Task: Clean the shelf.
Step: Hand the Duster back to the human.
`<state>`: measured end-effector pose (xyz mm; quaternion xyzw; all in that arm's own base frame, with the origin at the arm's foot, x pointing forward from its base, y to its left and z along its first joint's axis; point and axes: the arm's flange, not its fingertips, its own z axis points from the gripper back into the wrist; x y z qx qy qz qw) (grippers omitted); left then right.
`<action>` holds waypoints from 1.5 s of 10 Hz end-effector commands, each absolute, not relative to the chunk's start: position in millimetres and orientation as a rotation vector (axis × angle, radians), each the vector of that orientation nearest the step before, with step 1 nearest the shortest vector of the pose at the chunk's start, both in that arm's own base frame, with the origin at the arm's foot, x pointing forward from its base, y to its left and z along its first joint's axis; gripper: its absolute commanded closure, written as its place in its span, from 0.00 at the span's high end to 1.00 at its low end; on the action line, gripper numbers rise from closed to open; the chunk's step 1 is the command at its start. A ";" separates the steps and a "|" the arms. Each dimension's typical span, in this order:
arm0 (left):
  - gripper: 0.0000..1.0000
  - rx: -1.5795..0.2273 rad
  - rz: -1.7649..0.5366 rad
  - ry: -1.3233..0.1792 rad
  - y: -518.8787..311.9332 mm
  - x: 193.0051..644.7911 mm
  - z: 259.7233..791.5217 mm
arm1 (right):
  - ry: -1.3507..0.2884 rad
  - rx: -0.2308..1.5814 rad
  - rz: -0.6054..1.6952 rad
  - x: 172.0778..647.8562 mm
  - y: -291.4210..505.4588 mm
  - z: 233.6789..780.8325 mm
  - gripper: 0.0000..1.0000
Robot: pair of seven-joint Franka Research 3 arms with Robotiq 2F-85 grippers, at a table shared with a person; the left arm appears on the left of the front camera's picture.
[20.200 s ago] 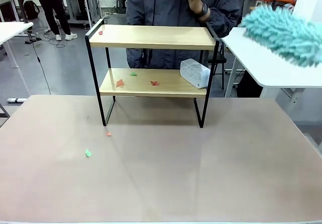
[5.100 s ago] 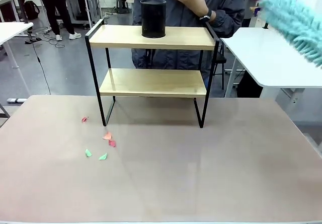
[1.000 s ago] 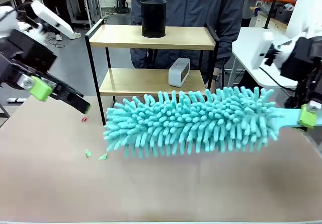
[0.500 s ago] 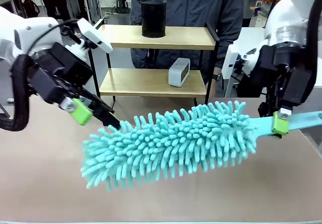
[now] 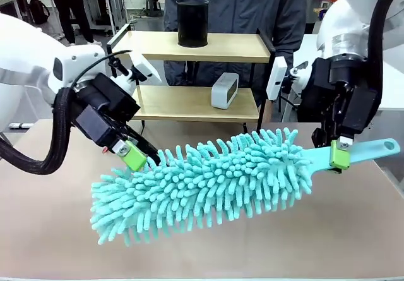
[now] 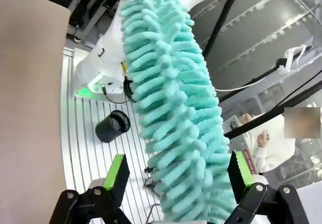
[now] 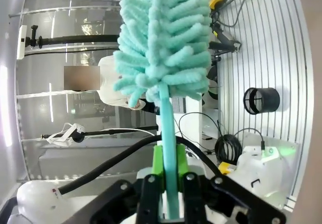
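Note:
The shelf (image 5: 227,46) stands at the table's far side, both wooden boards in its black frame. My right gripper (image 5: 339,156) is shut on the flat handle of a fluffy teal duster (image 5: 208,183), which slants across the table in front of the shelf, head low to the left. In the right wrist view the handle (image 7: 168,133) runs up from between the fingers of my right gripper (image 7: 169,171). My left gripper (image 5: 140,158) is open at the upper left of the duster's head. The left wrist view has the duster's strands (image 6: 176,108) between the spread fingers of the left gripper (image 6: 178,171).
A black cylinder (image 5: 192,22) stands on the shelf's top board and a small white box (image 5: 224,90) on the lower one. A person (image 5: 233,3) stands right behind the shelf. A white side table (image 5: 309,47) is at the right. The brown table (image 5: 328,237) has free room at the front right.
Over the last second the duster's head has swung lower and to the left. My left arm has come in from the left up to the duster's head. The right arm shifted slightly left.

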<state>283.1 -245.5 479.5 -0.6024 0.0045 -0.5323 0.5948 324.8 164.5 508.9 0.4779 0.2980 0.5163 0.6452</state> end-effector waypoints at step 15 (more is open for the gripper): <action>0.00 -1.304 -1.326 0.176 -273.6 252.2 477.6 | 0.652 1.122 1.213 332.9 161.1 503.3 0.12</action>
